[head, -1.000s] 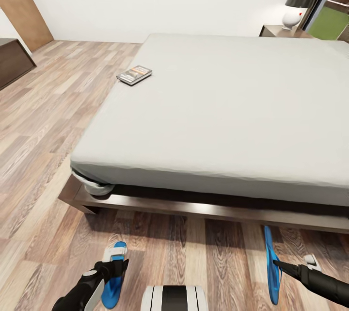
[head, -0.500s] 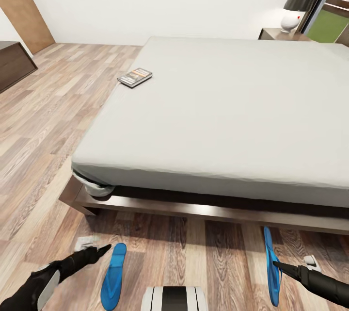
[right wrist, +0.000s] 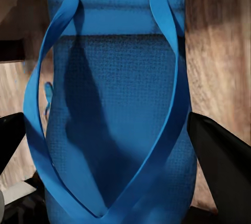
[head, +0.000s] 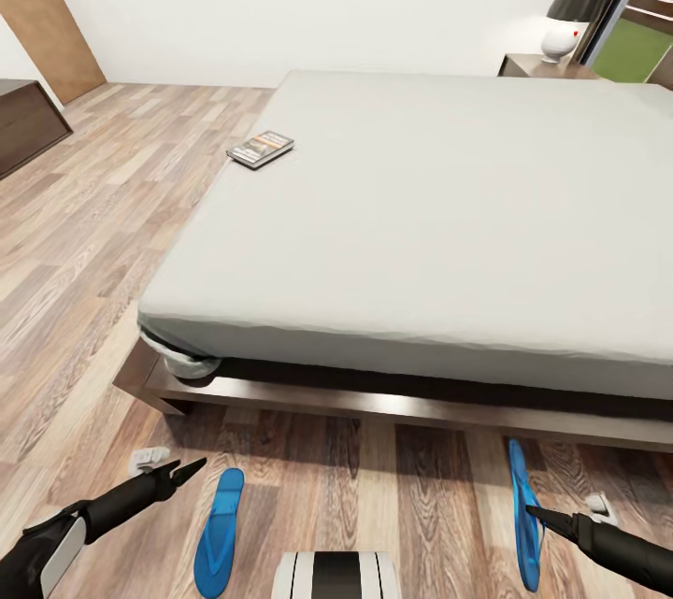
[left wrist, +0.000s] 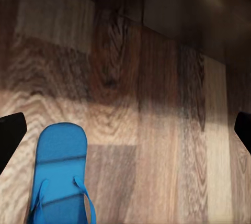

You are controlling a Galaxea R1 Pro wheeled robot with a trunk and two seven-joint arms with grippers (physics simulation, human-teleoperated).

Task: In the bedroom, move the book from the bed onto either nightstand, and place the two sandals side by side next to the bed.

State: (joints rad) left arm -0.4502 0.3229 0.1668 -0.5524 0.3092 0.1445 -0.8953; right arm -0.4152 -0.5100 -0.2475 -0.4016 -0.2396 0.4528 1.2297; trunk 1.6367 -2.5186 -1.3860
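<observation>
The book (head: 261, 149) lies on the pale grey bed (head: 421, 206) near its left edge. One blue sandal (head: 220, 532) lies flat on the wood floor in front of the bed frame, and its heel end (left wrist: 60, 171) shows in the left wrist view. My left gripper (head: 173, 465) hangs open just left of it, holding nothing (left wrist: 125, 135). The other sandal (head: 523, 515) stands on its edge at the right, off flat. My right gripper (head: 561, 513) is shut across its width, with the strap side (right wrist: 112, 103) close between the fingers. A nightstand (head: 547, 64) stands beyond the bed's far right corner.
A white lamp (head: 561, 38) with a dark shade sits on the nightstand. A long dark low bench (head: 28, 118) and a wooden door (head: 47, 10) are at the left wall. The bed's dark platform frame (head: 374, 403) juts out over the floor. My base (head: 336, 576) is at the bottom middle.
My left gripper has let go of the left sandal and drawn away to the left, opening wide. That sandal now lies flat. The right gripper and its sandal have held still.
</observation>
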